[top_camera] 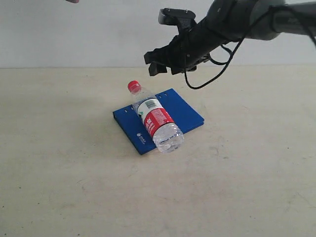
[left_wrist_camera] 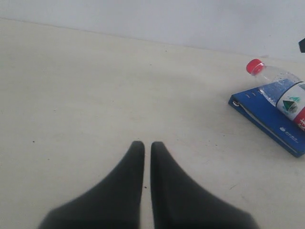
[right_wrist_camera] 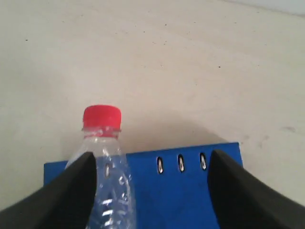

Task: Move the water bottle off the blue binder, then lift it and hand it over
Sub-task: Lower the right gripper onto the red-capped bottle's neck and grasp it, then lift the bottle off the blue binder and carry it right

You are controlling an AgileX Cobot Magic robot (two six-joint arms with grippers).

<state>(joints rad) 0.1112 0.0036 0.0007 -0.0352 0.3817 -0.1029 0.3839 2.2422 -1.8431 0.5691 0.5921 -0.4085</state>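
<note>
The water bottle (top_camera: 155,121) lies on its side across the blue binder (top_camera: 185,113), its red cap (top_camera: 134,87) sticking out past the binder's far-left edge. My right gripper (top_camera: 157,63) hangs open in the air above and behind the cap, touching nothing. In the right wrist view the bottle (right_wrist_camera: 107,157) sits close to one finger, and the binder (right_wrist_camera: 190,200) with its slots fills the gap between the fingers of the right gripper (right_wrist_camera: 152,160). My left gripper (left_wrist_camera: 147,145) is shut and empty over bare table, far from the bottle (left_wrist_camera: 281,90) and binder (left_wrist_camera: 267,114).
Everything rests on a plain beige tabletop (top_camera: 74,173) with a white wall (top_camera: 74,34) behind it. A black cable (top_camera: 207,81) loops down beneath the right arm. A small pinkish thing (top_camera: 72,1) shows at the picture's top edge.
</note>
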